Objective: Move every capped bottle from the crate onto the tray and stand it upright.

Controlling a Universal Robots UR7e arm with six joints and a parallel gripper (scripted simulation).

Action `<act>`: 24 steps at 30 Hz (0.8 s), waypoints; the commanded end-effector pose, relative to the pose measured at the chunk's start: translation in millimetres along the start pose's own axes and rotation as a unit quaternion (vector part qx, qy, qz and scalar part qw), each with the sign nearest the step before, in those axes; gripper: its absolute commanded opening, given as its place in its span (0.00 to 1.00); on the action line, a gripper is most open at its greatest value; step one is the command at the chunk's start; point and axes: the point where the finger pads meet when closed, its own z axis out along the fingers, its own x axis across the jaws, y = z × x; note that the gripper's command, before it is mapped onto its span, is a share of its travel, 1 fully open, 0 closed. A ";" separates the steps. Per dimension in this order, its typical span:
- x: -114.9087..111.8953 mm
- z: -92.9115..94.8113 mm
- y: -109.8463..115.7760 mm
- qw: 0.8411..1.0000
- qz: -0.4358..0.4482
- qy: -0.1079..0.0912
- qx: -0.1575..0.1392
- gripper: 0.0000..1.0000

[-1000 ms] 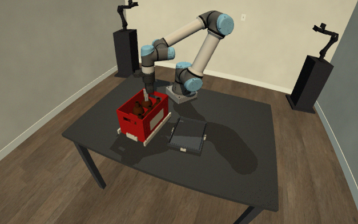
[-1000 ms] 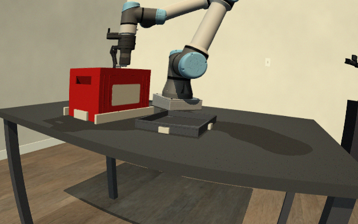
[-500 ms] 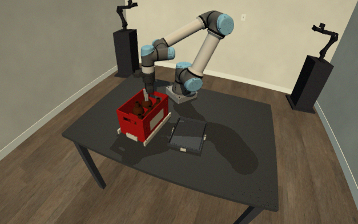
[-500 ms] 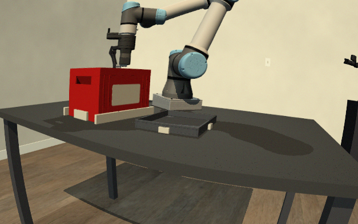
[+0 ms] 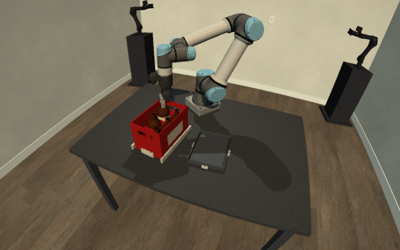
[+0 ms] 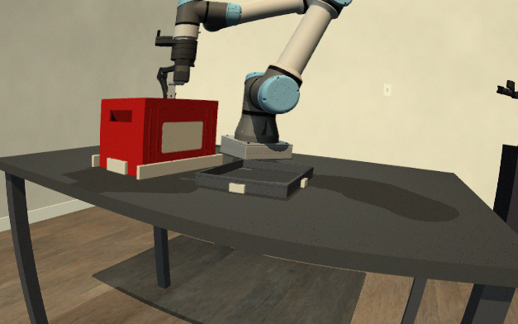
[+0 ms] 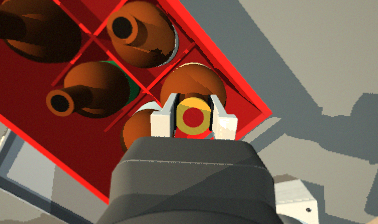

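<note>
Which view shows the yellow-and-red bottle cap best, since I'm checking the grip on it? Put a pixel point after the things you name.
The wrist view: the cap [image 7: 193, 118] faces it, between both fingers. The top view barely resolves it; the exterior view loses it behind the crate [image 6: 123, 136].

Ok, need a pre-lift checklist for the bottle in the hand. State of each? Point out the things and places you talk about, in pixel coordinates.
1. Hand [image 7: 193, 105] shut on the bottle's neck, a finger either side: ok
2. Gripped bottle [image 7: 193, 80] is a capped one, gold rim with red centre: ok
3. Two open bottles [image 7: 141, 42] [image 7: 103, 92], dark mouths showing, outside the grip: ok
4. Crate [image 5: 147, 143] [image 6: 123, 138] upright between the pale strips on the table: ok
5. Tray [image 5: 205, 164] [image 6: 260, 189] has room to stand a bottle: ok
6. Cap status of the bottle partly behind the left-hand finger in the wrist view: cannot tell
</note>
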 end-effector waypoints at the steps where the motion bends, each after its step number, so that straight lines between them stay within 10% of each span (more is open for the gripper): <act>1: 0.0 -3.7 -0.3 1.000 0.000 0.000 0.000 0.00; 24: 0.8 -57.5 0.4 1.000 0.000 0.000 -0.002 0.00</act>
